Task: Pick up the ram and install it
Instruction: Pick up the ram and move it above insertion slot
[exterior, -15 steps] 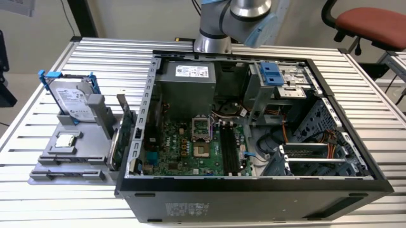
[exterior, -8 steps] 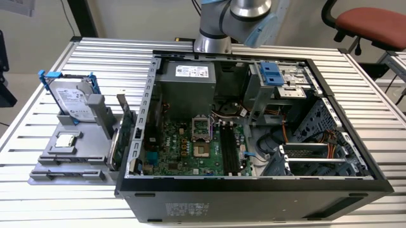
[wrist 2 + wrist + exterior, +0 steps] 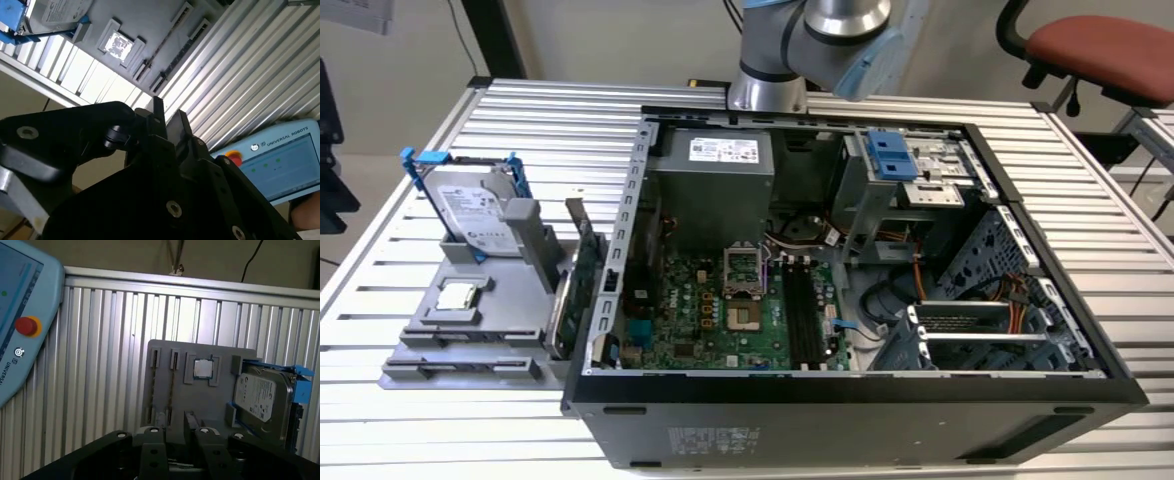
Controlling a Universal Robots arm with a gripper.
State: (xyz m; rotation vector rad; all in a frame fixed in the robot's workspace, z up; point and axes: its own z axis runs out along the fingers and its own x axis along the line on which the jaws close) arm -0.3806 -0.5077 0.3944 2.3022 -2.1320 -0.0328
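Note:
The ram (image 3: 563, 312) is a thin dark stick standing on edge in a long narrow slot at the front of the grey parts holder (image 3: 420, 345). A bigger card (image 3: 591, 262) stands at the side of the holder nearest the case. The motherboard's black slots (image 3: 803, 312) lie empty inside the open computer case (image 3: 854, 385). My gripper (image 3: 170, 117) hangs high above the table, near the holder (image 3: 200, 400) in both wrist views. It (image 3: 175, 436) is open with a narrow gap and holds nothing. Only the arm (image 3: 814, 40) appears at the top of the exterior view.
On the holder sit a silver hard drive in a blue frame (image 3: 470, 212) and a square chip (image 3: 458, 297). A blue teach pendant with a red button (image 3: 26, 326) is held up beside the ribbed metal table (image 3: 100, 390). A red chair (image 3: 1101, 45) stands behind the table.

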